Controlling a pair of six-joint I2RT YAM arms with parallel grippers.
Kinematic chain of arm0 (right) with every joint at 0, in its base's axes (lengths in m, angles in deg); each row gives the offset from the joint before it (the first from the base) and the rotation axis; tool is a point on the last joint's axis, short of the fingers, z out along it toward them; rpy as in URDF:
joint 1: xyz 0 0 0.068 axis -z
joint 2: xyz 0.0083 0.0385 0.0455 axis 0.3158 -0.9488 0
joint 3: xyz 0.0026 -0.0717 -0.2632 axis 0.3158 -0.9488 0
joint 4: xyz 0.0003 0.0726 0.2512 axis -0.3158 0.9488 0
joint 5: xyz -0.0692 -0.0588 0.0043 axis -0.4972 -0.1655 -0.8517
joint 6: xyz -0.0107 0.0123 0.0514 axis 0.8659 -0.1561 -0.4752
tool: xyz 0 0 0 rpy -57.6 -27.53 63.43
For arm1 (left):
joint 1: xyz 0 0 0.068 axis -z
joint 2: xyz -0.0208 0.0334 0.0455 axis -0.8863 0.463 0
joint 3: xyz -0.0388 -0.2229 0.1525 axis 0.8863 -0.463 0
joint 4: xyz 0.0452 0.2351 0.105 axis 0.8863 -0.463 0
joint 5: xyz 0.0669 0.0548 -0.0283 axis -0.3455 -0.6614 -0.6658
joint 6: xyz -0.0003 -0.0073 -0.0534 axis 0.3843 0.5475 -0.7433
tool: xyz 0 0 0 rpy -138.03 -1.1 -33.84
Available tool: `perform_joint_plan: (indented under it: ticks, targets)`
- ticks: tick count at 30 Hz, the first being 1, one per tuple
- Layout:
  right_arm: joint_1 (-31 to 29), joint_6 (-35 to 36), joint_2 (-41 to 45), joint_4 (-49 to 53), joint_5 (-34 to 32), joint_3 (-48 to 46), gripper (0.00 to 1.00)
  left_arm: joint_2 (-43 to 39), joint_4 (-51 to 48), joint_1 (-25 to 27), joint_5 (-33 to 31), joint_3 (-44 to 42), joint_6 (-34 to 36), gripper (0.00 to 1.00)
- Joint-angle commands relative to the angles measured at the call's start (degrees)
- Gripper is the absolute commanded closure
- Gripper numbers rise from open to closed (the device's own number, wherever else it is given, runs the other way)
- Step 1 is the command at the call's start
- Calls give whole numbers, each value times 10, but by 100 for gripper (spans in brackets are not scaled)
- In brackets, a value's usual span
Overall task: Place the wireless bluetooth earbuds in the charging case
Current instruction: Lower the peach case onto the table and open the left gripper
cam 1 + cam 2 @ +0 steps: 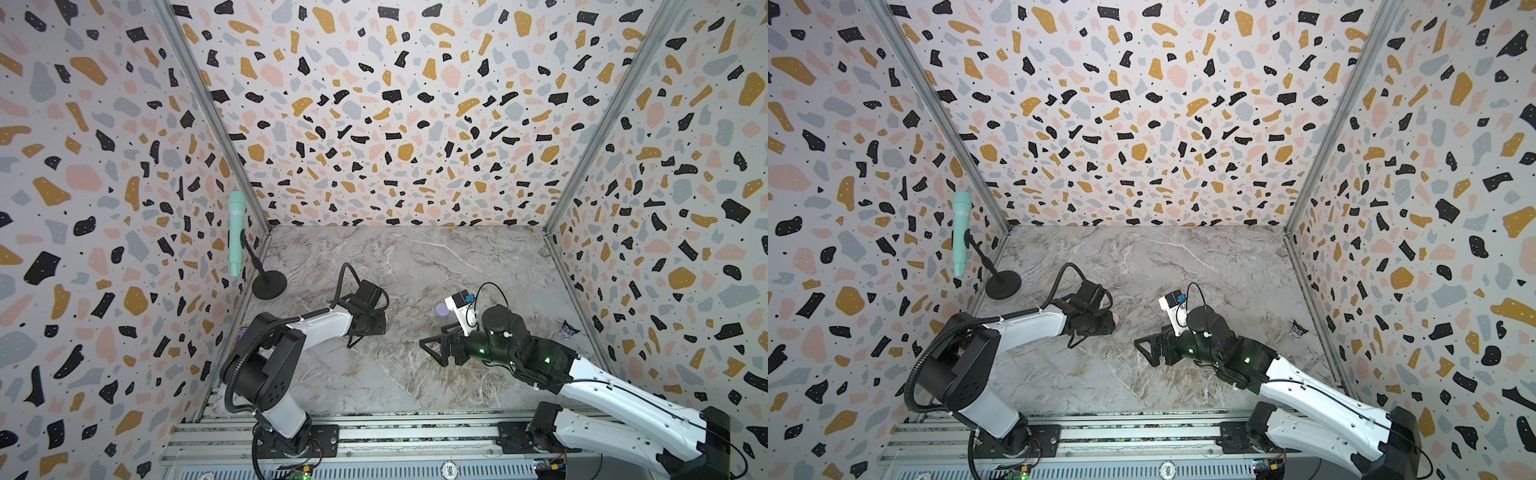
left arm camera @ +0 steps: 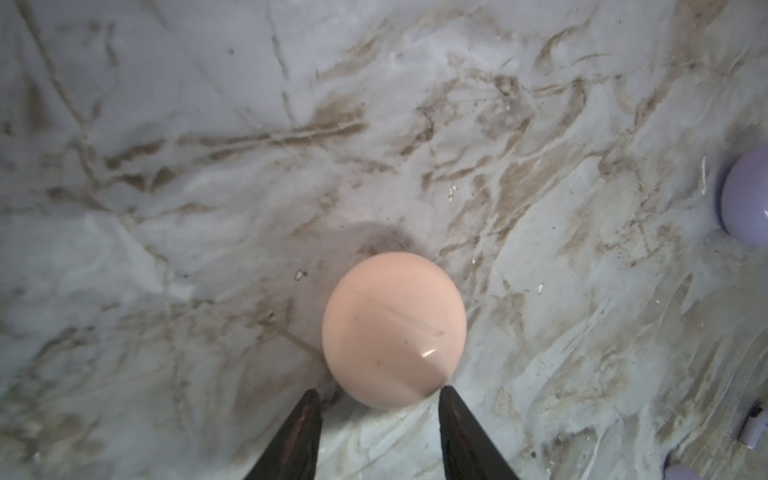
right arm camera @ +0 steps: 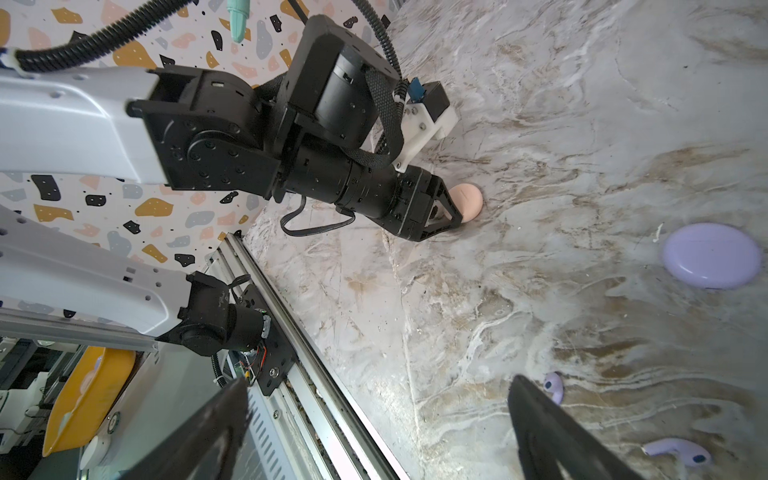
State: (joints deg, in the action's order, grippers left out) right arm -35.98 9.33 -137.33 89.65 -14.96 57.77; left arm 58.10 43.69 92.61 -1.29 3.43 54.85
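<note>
Left wrist view sets the pink charging case straight ahead. It is a closed, glossy, domed puck lying flat on the marble surface, a little left of the middle. The left hand has its jaws partly spread, with the tips straddling the case's near rim. It holds nothing, and I cannot tell whether a tip touches the shell. The right hand is spread wide and empty, low above the middle of the surface.

The right wrist view shows a lavender earbud just past one fingertip and another lavender earbud near it. Both lie loose on the surface close to the closed lavender charging case. No pink buds show on the surface in any view.

The buds look light, hard, smooth and rounded, so a pinch would likely squirt them out. A gentle grip across the stem seems the safest hold. The cases will probably skid on the marble, and their lids are shut, so one hand should steady the base by its rim.

Only the wrist views show the buds, because the right arm covers them from above. In a top view the lavender case peeks out beside the right wrist. In a top view only a sliver of the pink case shows past the left wrist.
</note>
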Motion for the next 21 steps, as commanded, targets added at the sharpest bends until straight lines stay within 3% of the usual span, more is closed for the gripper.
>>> perform_joint_plan:
  ticks: [1, 8, 15, 16, 17, 20, 21]
  targets:
    - [1, 0, 11, -3, 3, 1, 2, -34, -32, -3, -8, 20, 11, 51]
    - [1, 1, 17, 8, -15, 5, 0, -110, -49, -3, 17, 33, -2, 47]
    - [3, -17, 10, 55, -91, 16, 1, -181, -45, -3, -15, 40, 74, 41]
    - [3, -28, 9, 69, -111, 19, 1, -195, -32, -3, -21, 34, 80, 39]
    - [6, -35, 8, 83, -133, 23, 1, -212, -17, -3, -31, 28, 89, 22]
    - [15, -67, 4, 128, -184, 39, 1, -261, 31, -3, -64, 11, 106, 13]
    - [24, -75, 3, 140, -191, 43, 1, -280, 56, -3, -78, -1, 104, 1]
